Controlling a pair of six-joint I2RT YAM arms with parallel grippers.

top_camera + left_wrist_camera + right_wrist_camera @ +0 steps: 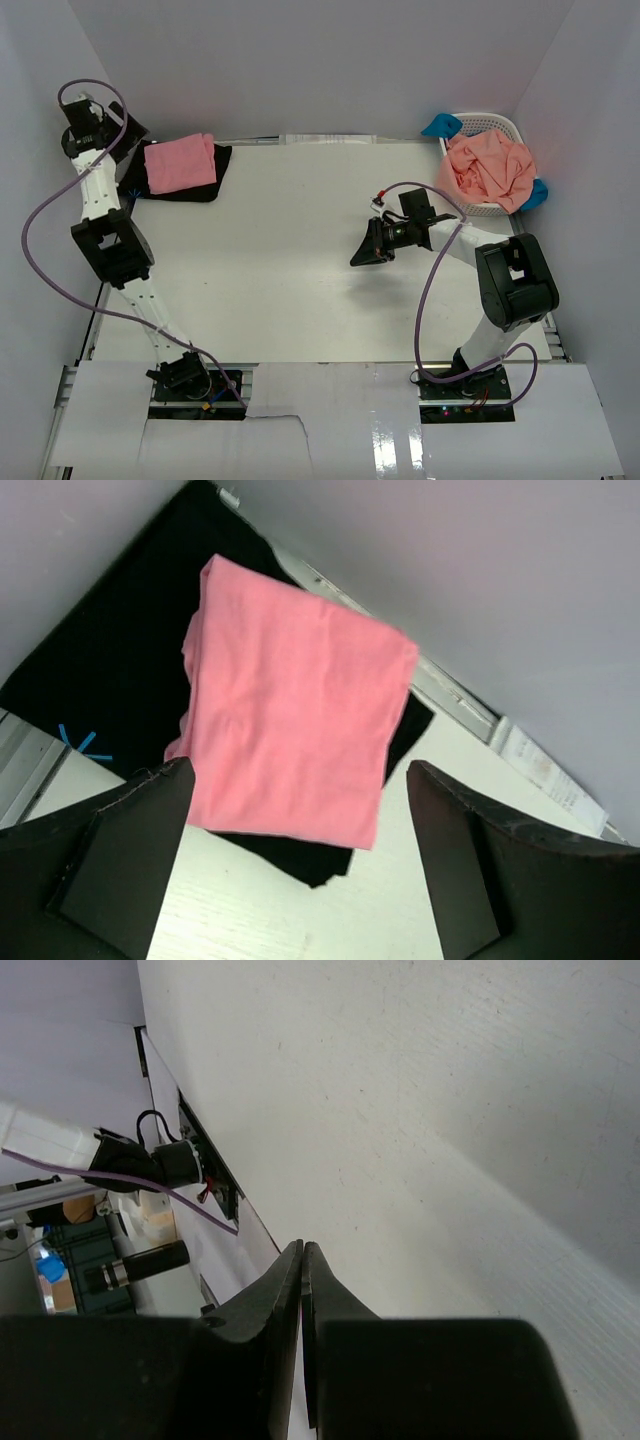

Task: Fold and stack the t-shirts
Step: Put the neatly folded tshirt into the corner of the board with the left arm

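The left gripper (300, 769) hangs wide open and empty above the soft, square rose-pink t-shirt (290, 720), which lies on the black t-shirt (110, 670). Well away from it, the right gripper (302, 1250) is closed tight and empty.

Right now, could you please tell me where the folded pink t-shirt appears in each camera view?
Top external: the pink t-shirt lies at the upper left of the picture.
Left wrist: it fills the centre.
Right wrist: not in view.
Shared landmark: the black t-shirt spread beneath it.
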